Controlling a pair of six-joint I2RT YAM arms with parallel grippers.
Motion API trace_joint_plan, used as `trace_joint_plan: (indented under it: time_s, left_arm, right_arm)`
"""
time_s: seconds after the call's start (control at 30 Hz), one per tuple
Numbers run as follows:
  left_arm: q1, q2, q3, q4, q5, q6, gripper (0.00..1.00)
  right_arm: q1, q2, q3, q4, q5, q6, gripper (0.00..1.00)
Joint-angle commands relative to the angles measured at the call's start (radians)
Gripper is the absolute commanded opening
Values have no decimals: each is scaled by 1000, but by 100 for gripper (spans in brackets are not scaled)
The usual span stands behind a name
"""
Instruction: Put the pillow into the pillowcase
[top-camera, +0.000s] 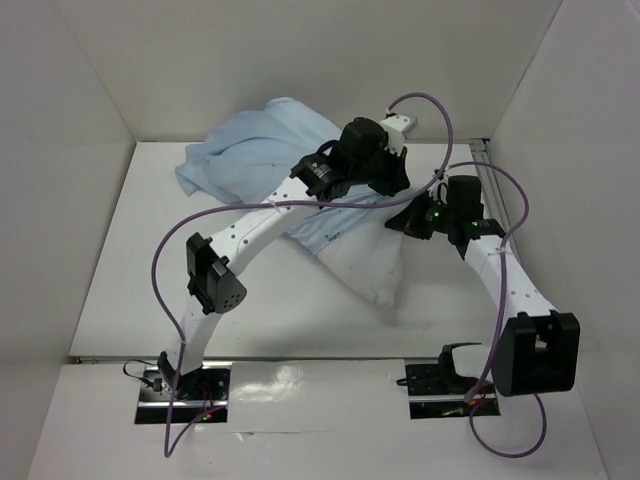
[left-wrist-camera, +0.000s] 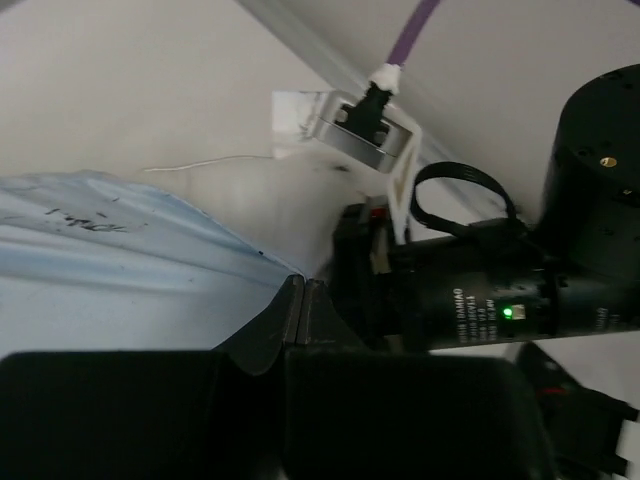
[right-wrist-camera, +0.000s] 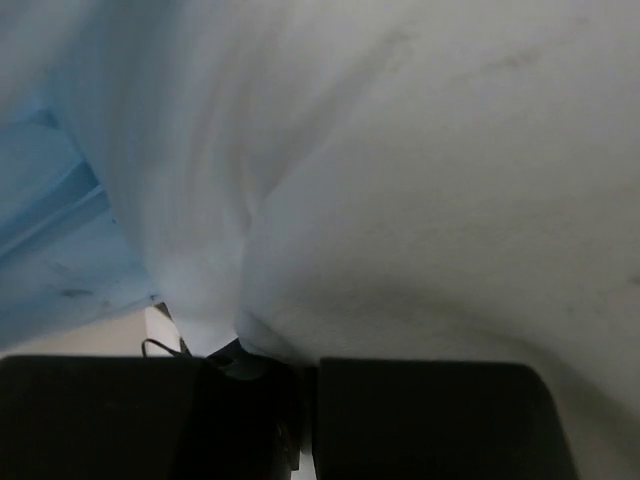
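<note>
Right end effector (right-wrist-camera: 292, 372), dark and blurred along the bottom of its own view, is closed on a pinched fold of the pillow (right-wrist-camera: 430, 180). The white cloth hides nearly everything else, and only a strip of the pillowcase (right-wrist-camera: 50, 250) shows at 9 o'clock. Left end effector (left-wrist-camera: 300, 305) has its jaws pressed together where the pale blue hem ends, apparently nipping it, though the pinch is hard to make out. At its 3 o'clock the right arm's wrist (left-wrist-camera: 480, 295), green light on, blocks the view. From above, both wrists cover the pillow's far end. The pillowcase is heaped at 11 o'clock on the desk (top-camera: 140, 290), with a purple cable (top-camera: 154, 265) arching nearby.
</note>
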Motion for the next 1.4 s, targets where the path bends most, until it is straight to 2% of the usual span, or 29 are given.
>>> trace_joint_plan:
  time_s: [0.0,0.13,0.2,0.27,0.33,0.37,0.4,0.43,0.47,0.5,0.53,0.57,0.6,0.63,0.7,0.73,0.8,0.83,0.87,0.93,1.0,1.07,1.2,1.37]
  left_arm:
    - [-83,-107,37,207,450,-209,0]
    - [-19,-130,-55,218,462,-234,0]
    - [20,-130,-127,234,474,-248,0]
    - [72,-117,-147,225,474,-271,0]
    - [104,-101,-136,176,487,-283,0]
    - [104,-89,-113,148,487,-292,10]
    - [104,-89,-93,117,510,-280,46]
    - [104,-89,-70,73,493,-227,62]
    - [104,-106,-38,-32,455,-191,74]
    - [104,-132,-38,-74,404,-159,91]
    - [95,-168,-70,-99,348,-128,97]
    - [95,-263,-164,-110,223,-86,100]
    - [95,-317,-223,-110,155,-76,100]
    - [110,-366,-278,-110,35,-76,100]
    - [158,-504,-458,-90,-62,-102,97]
    - [196,-547,-595,-75,-123,-113,95]
    - [230,-667,-740,-33,-191,-113,92]
    - [250,-696,-806,-4,-209,-128,92]
    - [285,-724,-934,14,-219,-139,90]
    - [296,-776,-1045,51,-229,-154,90]
    - [305,-797,-1186,112,-230,-177,96]
    - [305,-816,-1291,189,-204,-177,99]
    - [272,-772,-1354,279,-226,-166,100]
    - [253,-655,-1377,382,-266,-134,100]
  right_arm:
    - [31,-85,92,196,-26,88,0]
    - [55,-94,-21,262,7,149,0]
    - [97,-94,-140,398,39,198,0]
    - [133,-84,-210,483,81,249,0]
    - [146,-49,-221,495,149,249,0]
    - [146,-38,-232,495,149,249,0]
    - [126,-25,-211,465,149,232,0]
    - [112,-25,-195,440,149,200,0]
    - [82,-15,-163,378,149,183,0]
    - [66,-25,-149,344,149,166,0]
    - [49,-34,-137,316,140,150,7]
    - [22,-59,-110,254,127,110,39]
    - [11,-73,-97,218,127,91,60]
    - [2,-85,-83,184,127,61,75]
    - [-9,-136,-44,79,136,38,92]
    - [-9,-174,-30,48,136,25,95]
    - [-9,-209,4,-43,152,2,100]
    - [-9,-226,16,-73,167,-8,100]
    - [-20,-249,32,-145,167,-44,100]
    - [-20,-259,66,-214,181,-76,100]
    - [-20,-283,78,-306,190,-110,100]
    - [-20,-314,87,-391,181,-131,100]
    - [-20,-340,87,-466,169,-131,100]
    - [9,-386,-69,-396,68,-15,100]
